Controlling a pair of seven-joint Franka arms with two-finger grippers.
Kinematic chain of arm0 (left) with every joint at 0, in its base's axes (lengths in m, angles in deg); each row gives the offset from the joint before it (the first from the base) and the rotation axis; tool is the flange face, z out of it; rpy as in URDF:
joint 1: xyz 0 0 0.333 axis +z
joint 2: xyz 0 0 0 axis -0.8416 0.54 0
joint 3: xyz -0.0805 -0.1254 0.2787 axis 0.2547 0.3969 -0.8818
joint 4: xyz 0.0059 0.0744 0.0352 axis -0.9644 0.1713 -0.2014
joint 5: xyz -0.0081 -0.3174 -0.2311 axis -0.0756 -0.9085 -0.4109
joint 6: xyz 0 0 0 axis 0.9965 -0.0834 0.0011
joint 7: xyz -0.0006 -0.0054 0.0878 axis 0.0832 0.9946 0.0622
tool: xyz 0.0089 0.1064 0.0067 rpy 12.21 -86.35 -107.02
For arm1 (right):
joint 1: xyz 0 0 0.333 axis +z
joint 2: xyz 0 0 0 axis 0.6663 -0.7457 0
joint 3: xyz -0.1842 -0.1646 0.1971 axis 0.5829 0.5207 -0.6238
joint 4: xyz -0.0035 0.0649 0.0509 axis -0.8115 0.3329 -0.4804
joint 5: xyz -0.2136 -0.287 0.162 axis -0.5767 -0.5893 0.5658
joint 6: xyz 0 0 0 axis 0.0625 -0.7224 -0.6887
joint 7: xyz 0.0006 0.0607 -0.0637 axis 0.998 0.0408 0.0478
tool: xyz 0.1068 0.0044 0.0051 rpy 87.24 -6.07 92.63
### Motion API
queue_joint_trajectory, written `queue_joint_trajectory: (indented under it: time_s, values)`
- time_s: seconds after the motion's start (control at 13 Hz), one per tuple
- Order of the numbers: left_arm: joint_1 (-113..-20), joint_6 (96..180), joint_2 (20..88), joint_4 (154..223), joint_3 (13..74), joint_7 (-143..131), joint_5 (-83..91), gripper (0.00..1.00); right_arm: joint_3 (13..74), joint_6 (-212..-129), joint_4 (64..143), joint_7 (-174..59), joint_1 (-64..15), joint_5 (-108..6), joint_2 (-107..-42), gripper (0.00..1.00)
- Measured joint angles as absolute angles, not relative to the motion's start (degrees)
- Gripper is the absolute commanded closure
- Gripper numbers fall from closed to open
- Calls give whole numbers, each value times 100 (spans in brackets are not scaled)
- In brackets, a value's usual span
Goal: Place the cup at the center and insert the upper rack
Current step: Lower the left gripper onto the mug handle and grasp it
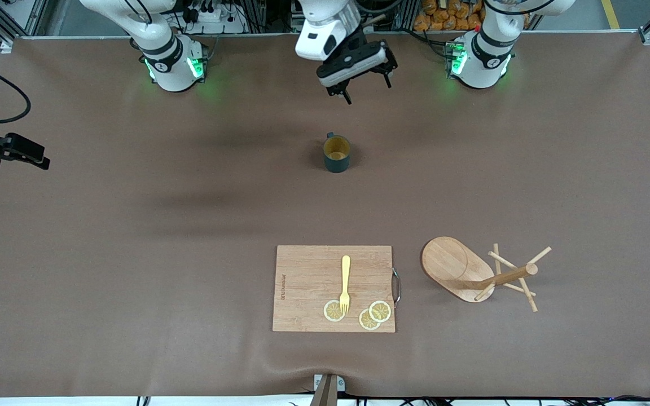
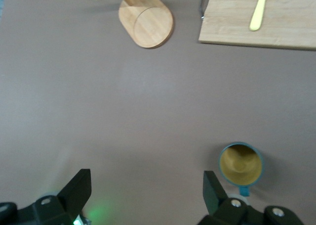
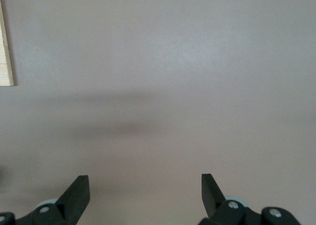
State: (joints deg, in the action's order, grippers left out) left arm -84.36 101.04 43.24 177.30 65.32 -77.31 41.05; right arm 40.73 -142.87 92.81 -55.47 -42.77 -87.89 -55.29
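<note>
Cup (image 1: 337, 155) (image 2: 241, 164): standing upright on the tabletop (image 1: 133, 254) near its middle, mouth facing up; small round mug, dark teal outside, yellowish-tan inside.
Cup handle: pointing toward the robots' bases, showing only as a small loop past the rim; ribbing on the wall too small to make out.
Rack (image 1: 471, 270) (image 2: 146, 20): standing upright on its base, nearer to the front camera than the cup and toward the left arm's end of the tabletop; pale smooth wood, flat oval base, round post, thin crossing pegs.
Rack long axis: rising from the tabletop, base facing down, peg end pointing up.
Cutting board (image 1: 308, 282) (image 2: 237, 22) (image 3: 5, 47): lying flat just beside the rack's base, rectangular, light grained wood, a thin metal handle on the edge toward the rack.
On the board: carrying a yellow fork (image 1: 345, 282) (image 2: 259, 10) and three lemon slices (image 1: 333, 310), one under the tines.
Left gripper (image 1: 367, 90) (image 2: 145, 190): hanging over bare tabletop close to the cup, jaws released and spread wide, grasping nothing.
Right gripper (image 1: 37, 159) (image 3: 145, 190): waiting over the right arm's end of the tabletop, jaws likewise spread, grasping nothing.
Tabletop: wearing a matte brown cover, wrinkling slightly at the edge nearest the front camera.
Cut off: rack pegs and the lemon slices falling outside the left wrist view; only a sliver of the board showing in the right wrist view.
</note>
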Motion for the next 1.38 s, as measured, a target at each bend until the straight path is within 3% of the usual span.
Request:
queue_joint_trajectory:
  time_s: [0.54,1.38]
  values:
    - [-8986,9858,4435,17705,6525,-8532,4184,0,4072,-14289,9501,-5542,-4496,-8789,-5480,0]
    - [-10575,9949,6506,17728,6504,-12516,5651,0,4000,-14196,9558,-5542,-4494,-8733,-5478,0]
